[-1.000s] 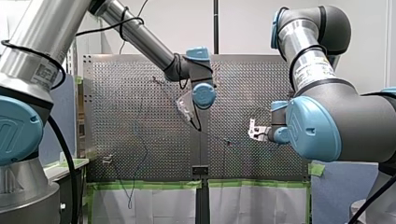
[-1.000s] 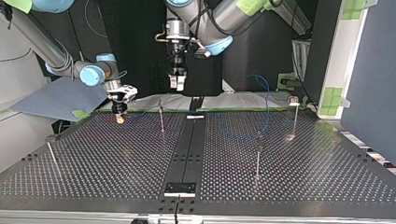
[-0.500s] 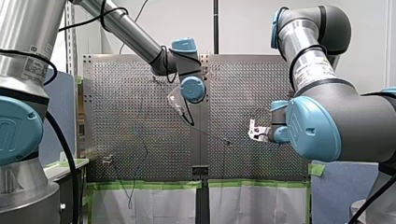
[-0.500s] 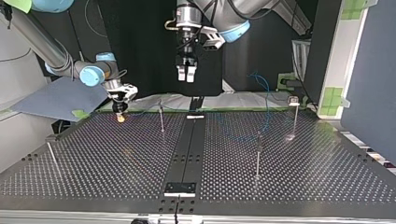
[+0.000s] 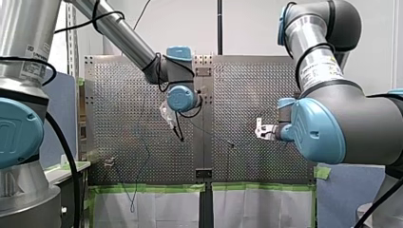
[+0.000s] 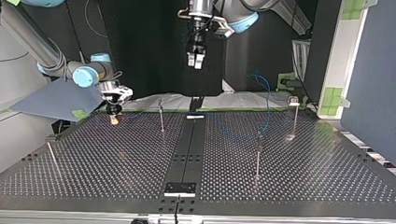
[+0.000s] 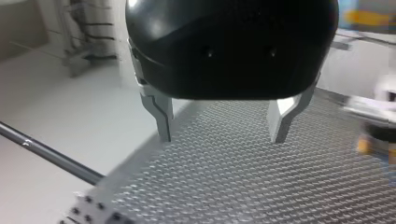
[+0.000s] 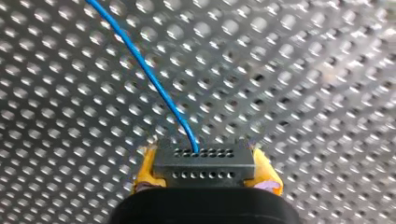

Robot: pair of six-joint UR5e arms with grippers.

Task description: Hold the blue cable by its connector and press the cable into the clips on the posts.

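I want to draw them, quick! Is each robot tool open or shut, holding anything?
Left tool: open, holding nothing.
Right tool: closed on the black connector of the blue cable.

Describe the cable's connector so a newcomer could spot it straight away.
Over the perforated table, find my right hand. The connector is the black block with two rows of holes between its yellow pads, with the blue cable leaving it.

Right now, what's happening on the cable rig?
My right gripper holds the black connector of the blue cable between its yellow-padded fingers, low over the perforated table. My left gripper hangs open and empty, high above the table. The cable trails off toward the posts; whether it is pressed in anywhere, I cannot tell.
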